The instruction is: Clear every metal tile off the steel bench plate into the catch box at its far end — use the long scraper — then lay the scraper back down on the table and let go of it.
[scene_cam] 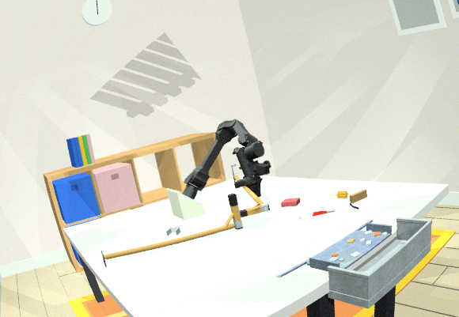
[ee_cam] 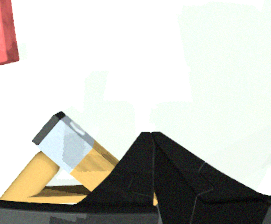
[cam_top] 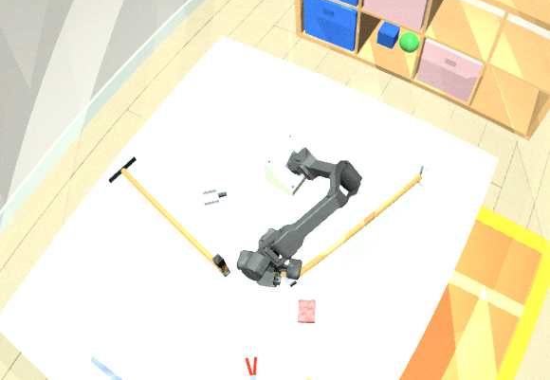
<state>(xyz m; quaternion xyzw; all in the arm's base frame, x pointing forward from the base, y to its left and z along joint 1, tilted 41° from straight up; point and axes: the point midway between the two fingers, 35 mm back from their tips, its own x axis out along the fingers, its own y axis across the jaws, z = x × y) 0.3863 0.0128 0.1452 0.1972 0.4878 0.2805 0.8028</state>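
The claw (cam_top: 280, 277) is closed, gripping nothing, just above the scraper (cam_top: 360, 225) handle end. Descending closed could knock the handle toward three o'clock.

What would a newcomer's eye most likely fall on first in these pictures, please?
Probably the dark arm bent low over mid-table, its shut pincer down at the handle end of one long yellow-handled tool. A second long tool runs away to the other side, so the pair form a wide V. At the table's edge, the steel bench plate, still scattered with small tiles, leads into the grey catch box.
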